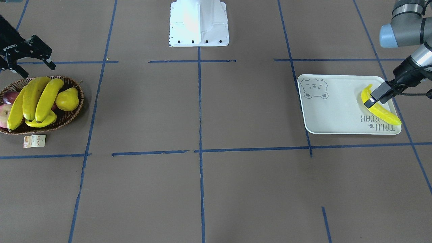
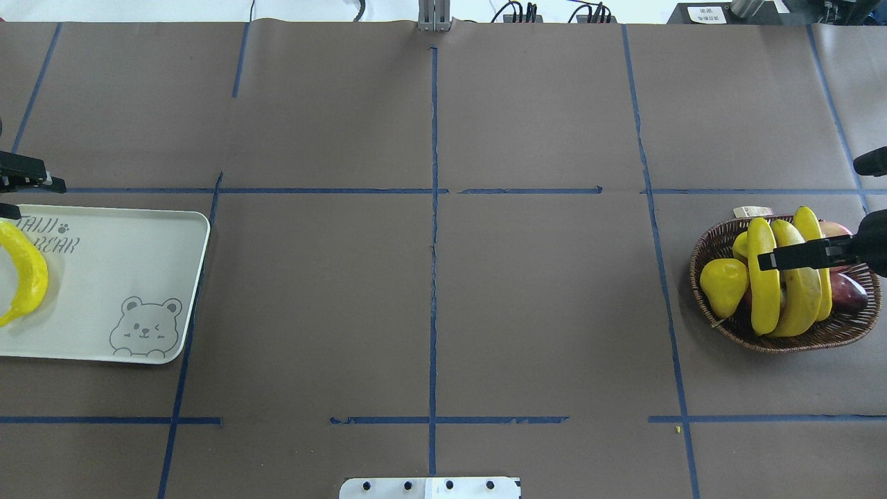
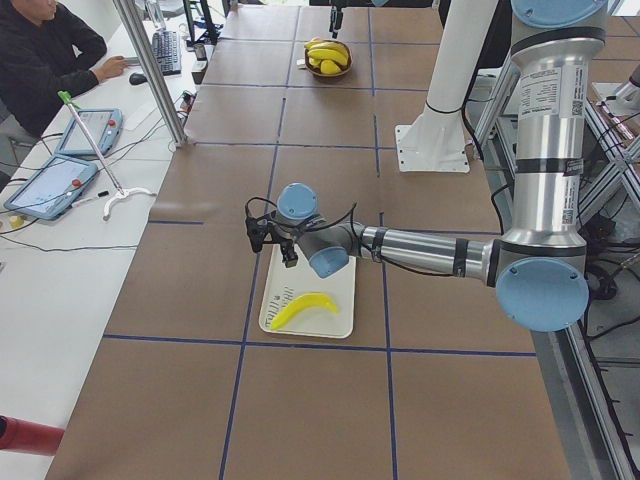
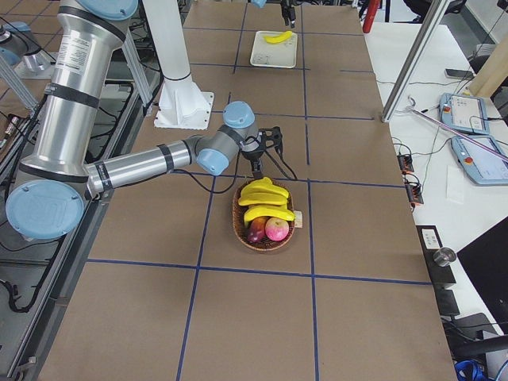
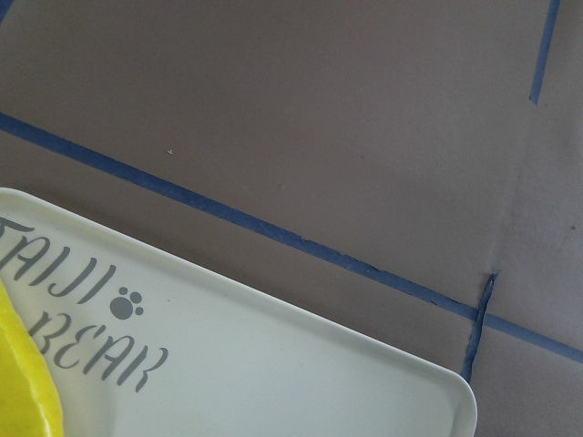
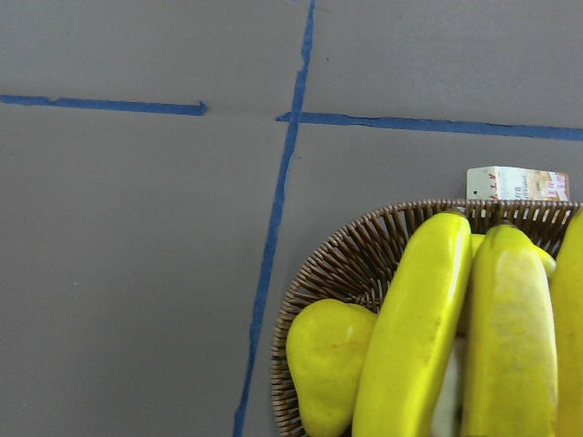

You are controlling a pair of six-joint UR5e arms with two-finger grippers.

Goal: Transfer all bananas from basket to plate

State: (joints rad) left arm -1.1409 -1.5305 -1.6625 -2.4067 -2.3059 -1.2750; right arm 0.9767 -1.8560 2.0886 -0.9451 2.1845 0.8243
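Note:
One yellow banana (image 1: 384, 114) lies flat on the white bear-print plate (image 1: 337, 111), near its outer edge; it also shows in the overhead view (image 2: 28, 277) on the plate (image 2: 118, 263). My left gripper (image 1: 379, 91) hovers well above it, open and empty. Three bananas (image 1: 33, 98) lie side by side across the brown wicker basket (image 1: 81, 98), and they show from overhead (image 2: 766, 291) too. My right gripper (image 1: 37, 69) is open and empty above the basket (image 2: 797, 343), one finger over the bananas. The right wrist view shows the bananas (image 6: 414, 337) close below.
A yellow pear (image 1: 67, 99) and red fruits (image 1: 10, 97) share the basket, with another yellow fruit under the bananas. A paper tag (image 1: 33, 141) lies beside it. The robot's white base (image 1: 199, 23) stands between the arms. Blue tape lines cross the brown table.

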